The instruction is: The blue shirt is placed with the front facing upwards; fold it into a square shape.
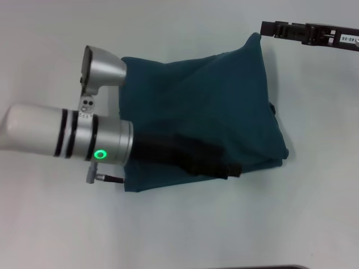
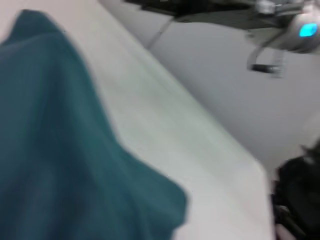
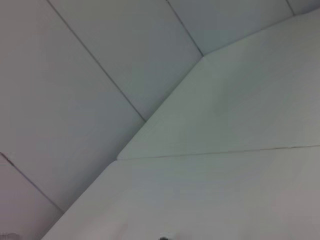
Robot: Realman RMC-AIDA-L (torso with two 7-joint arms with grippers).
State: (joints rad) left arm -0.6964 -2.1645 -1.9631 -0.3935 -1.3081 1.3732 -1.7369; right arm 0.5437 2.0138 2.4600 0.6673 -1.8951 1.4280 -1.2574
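Blue shirt (image 1: 213, 112): lies on the white table (image 1: 179, 235), roughly centre of the head view, slightly toward the robot's right. Folded over on itself into a rough four-sided bundle, not yet square. Plain teal fabric faces up; no lettering or collar showing. The far right corner is pulled up into a point (image 1: 255, 38). Layered edges are visible along the right side and near edge, with the lower layers sticking out a little beyond the top one.

Left gripper (image 1: 227, 168): dark, lying across the near part of the shirt, touching or just over the fabric near the near-right edge. Its fingers are not grasping cloth. Cannot tell whether they are clenched or released; they merge with the dark fabric. The silver left arm (image 1: 73, 137) comes in from the left, green ring light lit on the forearm.

Left wrist view: teal cloth (image 2: 60, 150) fills one side, bunched, with a rounded fold edge lying on the table.

Right gripper (image 1: 272, 28): dark, at the far right of the table, its tip well above the table, near the raised corner of the shirt. It is not pinching that corner.

Right wrist view: only the table surface (image 3: 200, 200) and pale wall panels beyond it.
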